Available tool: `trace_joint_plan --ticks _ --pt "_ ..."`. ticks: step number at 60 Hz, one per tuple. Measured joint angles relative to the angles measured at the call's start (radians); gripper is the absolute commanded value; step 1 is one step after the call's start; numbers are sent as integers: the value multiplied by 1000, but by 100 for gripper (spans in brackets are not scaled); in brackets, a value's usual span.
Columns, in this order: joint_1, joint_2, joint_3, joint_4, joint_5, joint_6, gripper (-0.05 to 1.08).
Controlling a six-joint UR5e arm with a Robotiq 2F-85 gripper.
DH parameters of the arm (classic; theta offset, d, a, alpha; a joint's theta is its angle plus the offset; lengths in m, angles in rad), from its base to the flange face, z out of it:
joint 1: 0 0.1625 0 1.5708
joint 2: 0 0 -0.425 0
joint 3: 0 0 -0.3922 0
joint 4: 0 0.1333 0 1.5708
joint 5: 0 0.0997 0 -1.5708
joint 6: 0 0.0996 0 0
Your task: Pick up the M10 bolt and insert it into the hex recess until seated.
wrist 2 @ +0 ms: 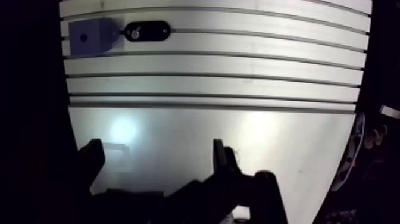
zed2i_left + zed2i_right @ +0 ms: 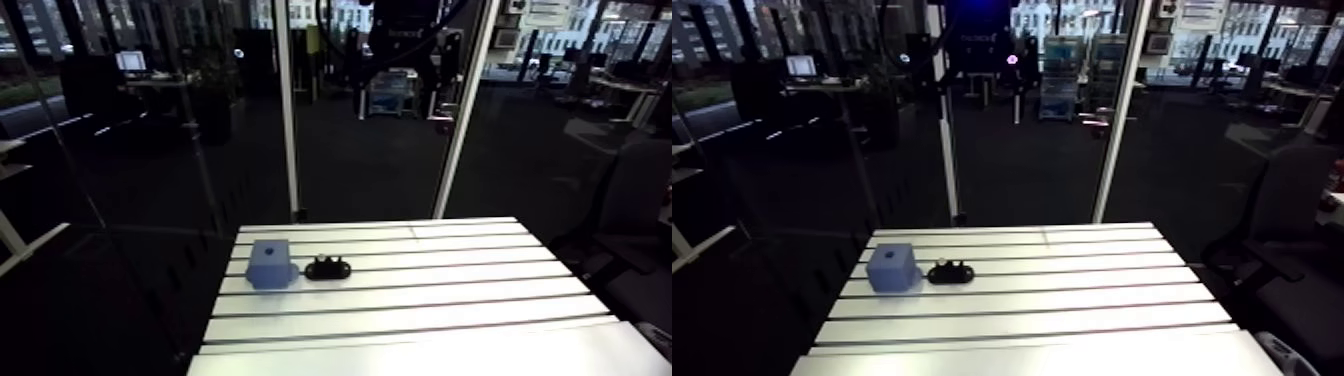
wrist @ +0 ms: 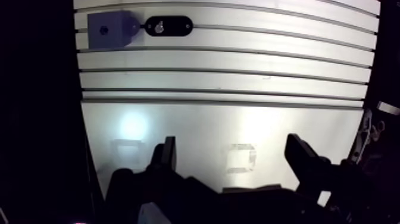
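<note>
Two parts sit far across the desk (image 3: 238,77): blue block (image 3: 116,37) with recess (image 3: 104,29), just beside the black holder (image 3: 178,26) carrying the bolt (image 3: 158,25). Tool (image 3: 232,143) spread, empty. I expect an off-centre grasp would tilt the bolt and jam it.

Table (image 3: 226,77) brushed metal, reflective; blue block (image 3: 110,30) matt plastic; bolt (image 3: 159,25) bright metal.

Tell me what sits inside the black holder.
A silvery spot, likely the bolt head, shows in the holder, at its end toward the blue block. Any shank is hidden inside the holder.
</note>
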Motion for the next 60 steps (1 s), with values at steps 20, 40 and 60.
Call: trace_joint_plan --ticks 20,40,60 --pt "104 36 -32 -164 17 72 1" --pt "145 48 -33 -237 22 105 1" --pt "144 45 -25 -240 11 109 1"
